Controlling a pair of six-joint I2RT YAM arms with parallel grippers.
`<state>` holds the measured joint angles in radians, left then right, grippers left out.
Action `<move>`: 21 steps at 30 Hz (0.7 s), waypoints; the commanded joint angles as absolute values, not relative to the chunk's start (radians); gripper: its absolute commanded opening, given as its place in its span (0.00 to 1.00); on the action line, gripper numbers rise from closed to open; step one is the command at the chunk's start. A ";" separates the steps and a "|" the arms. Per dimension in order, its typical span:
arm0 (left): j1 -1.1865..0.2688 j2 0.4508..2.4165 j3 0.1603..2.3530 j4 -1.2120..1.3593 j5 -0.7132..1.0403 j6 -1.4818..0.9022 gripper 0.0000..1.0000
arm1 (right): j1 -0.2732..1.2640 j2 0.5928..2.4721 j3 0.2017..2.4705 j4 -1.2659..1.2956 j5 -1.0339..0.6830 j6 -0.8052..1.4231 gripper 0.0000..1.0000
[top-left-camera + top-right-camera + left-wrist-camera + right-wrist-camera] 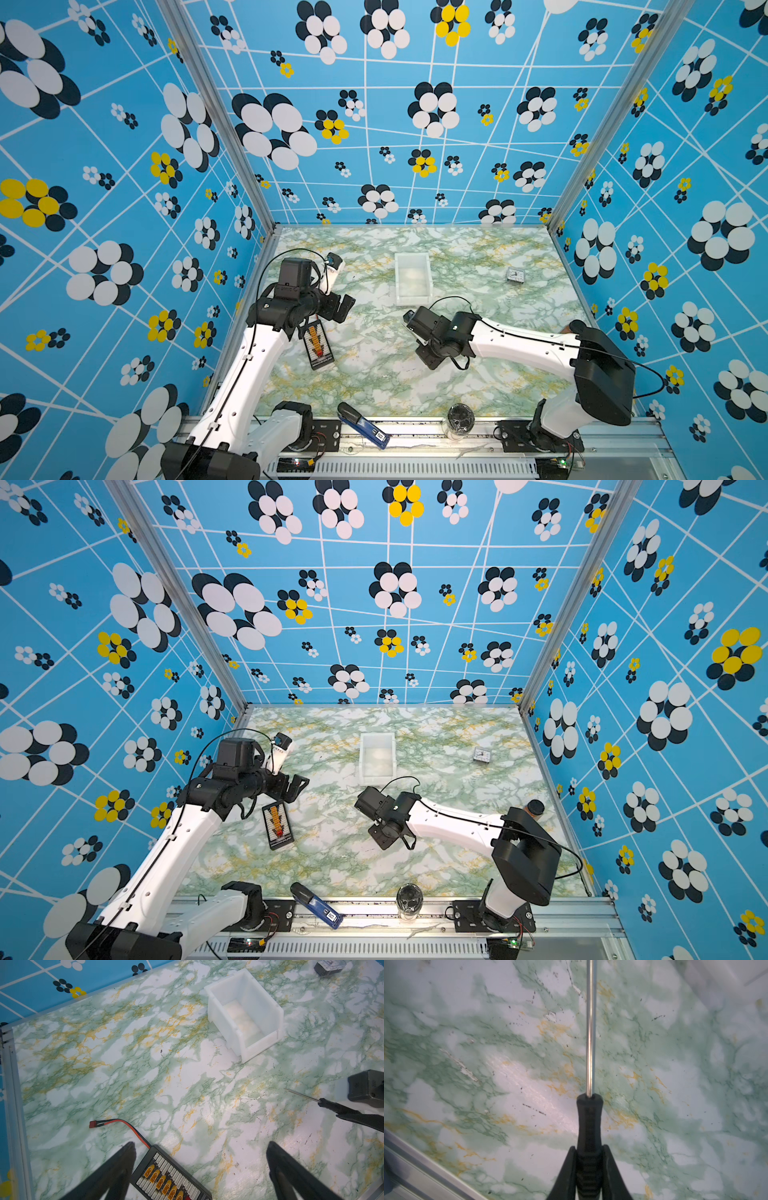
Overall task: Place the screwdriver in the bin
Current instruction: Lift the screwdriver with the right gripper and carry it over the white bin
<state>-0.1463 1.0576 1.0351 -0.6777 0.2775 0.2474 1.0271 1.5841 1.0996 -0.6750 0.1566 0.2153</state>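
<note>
We saw a slim screwdriver (pixel 589 1122) with a ribbed, matt black plastic handle and a bright polished metal shaft. The small white rectangular bin (pixel 220 1021) looked like smooth, frosted plastic. The green-veined marble-print tabletop (pixel 512 1080) shone glossy, with scuffs.

- Left arm, white shells with black joints (pixel 249 365): rises from the near edge, elbow bent, wrist tipped downward.
- Left hand (pixel 199 1145): black fingers spread wide, nothing between them.
- Right arm, same build (pixel 519 340): stretched leftward toward the middle.
- Right hand (pixel 588 1149): fingers pinched tight on slim black-handled screwdriver (pixel 589 1118).
</note>
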 commanded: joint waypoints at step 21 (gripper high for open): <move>-0.156 0.995 1.156 -0.758 0.337 0.230 0.99 | 0.768 1.753 1.507 -0.786 0.182 0.156 0.19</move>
